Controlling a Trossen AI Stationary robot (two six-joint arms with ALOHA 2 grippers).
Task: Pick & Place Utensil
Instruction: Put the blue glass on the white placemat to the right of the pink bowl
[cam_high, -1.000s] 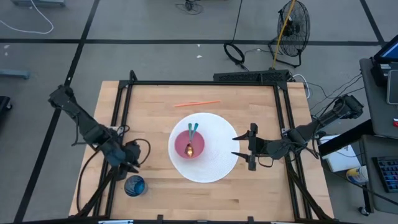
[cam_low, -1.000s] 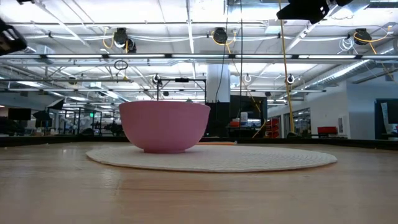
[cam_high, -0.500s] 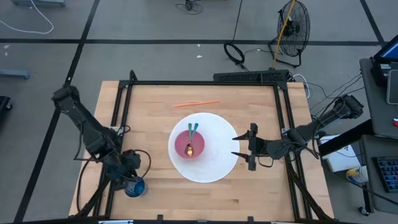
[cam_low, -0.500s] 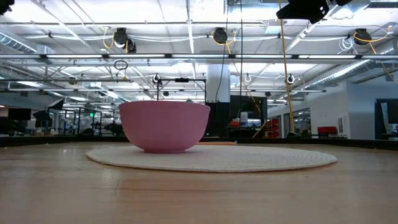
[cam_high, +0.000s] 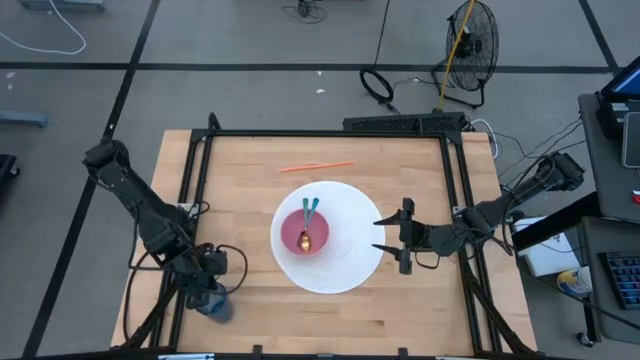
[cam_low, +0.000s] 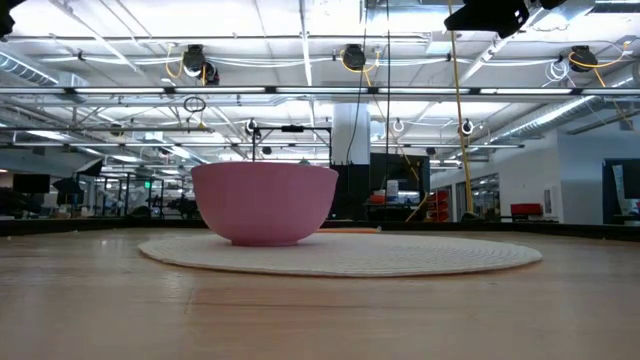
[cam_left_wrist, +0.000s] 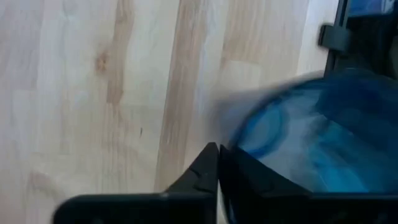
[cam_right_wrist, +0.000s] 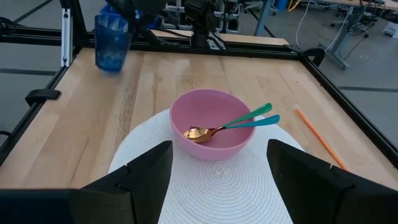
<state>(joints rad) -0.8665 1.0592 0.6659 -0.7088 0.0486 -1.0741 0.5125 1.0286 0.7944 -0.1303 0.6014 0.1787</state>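
A pink bowl (cam_high: 305, 233) stands on a round white mat (cam_high: 350, 270) at mid-table. It holds two spoons (cam_right_wrist: 230, 124) with teal handles that lean on its rim. A blue see-through cup (cam_right_wrist: 112, 42) stands at the table's near left corner. My left gripper (cam_high: 208, 292) is right over it, fingers together at its rim. My right gripper (cam_high: 385, 233) hovers open at the mat's right edge, pointing at the bowl and holding nothing. My left gripper comes down from above onto the blue cup's rim (cam_left_wrist: 239, 146) and is shut there, its two fingers (cam_left_wrist: 202, 171) meeting at the wall's top edge. The fingers themselves hide the wall between them. The cup is tilted under the gripper.
An orange stick (cam_high: 316, 166) lies on the wood beyond the mat, toward the far edge. A black frame rail (cam_high: 190, 200) runs along the table's left side, close to the cup. Bare wood lies between the cup and the mat.
My left gripper has travelled toward the table's near edge and down, from beside the cup to right over it, where it now covers most of the cup in the high view. My right arm, the bowl and the spoons have stayed put.
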